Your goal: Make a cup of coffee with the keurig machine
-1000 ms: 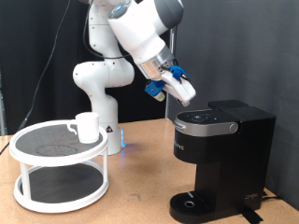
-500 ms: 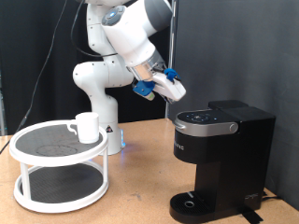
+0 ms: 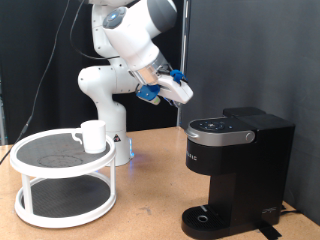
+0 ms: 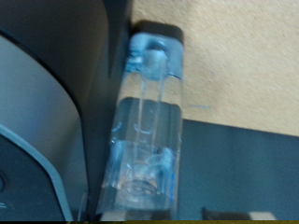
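Keurig machine lid closed; fingers blurred above.

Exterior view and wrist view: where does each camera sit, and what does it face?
Exterior view: off the arm, a little above the table, facing the keurig machine, the cup on the white tray stand, the arm and its claw.
Wrist view: on the hand, looking down one clear finger.
Shared: the keurig machine.

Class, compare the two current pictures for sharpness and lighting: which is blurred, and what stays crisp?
Exterior view: evenly lit and sharp; the cup and keurig machine have crisp edges, the gripper is slightly soft. Wrist view: soft throughout; the translucent finger is hazy, and the machine's edge is blurred.
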### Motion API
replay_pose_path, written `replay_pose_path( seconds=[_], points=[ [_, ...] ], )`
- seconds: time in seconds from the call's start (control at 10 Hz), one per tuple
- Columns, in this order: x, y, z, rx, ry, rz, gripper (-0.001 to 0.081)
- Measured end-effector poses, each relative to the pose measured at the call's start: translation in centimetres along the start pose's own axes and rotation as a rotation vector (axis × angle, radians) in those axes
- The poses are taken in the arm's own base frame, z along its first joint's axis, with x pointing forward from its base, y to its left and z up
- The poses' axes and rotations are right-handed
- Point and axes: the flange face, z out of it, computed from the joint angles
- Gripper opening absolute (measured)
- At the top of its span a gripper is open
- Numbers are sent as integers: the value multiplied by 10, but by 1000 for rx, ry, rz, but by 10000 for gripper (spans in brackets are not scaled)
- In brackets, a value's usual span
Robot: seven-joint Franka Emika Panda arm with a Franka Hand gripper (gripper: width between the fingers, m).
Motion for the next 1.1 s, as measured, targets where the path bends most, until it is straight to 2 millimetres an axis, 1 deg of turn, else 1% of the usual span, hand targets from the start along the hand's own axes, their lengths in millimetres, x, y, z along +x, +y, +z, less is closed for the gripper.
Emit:
replay_pose_path(
  seconds=[0.2,0.4,0.5,0.8,0.9,1.1],
  points=[
    [22,13,-6,9,-10,-45,0],
    [47,24,-14,-61,30,-52,0],
    [54,29,-19,-85,28,-54,0],
    [54,27,-21,-17,-11,-43,0],
    [59,30,-23,15,-60,-6,0],
    [79,37,-34,79,-199,97,0]
  ],
)
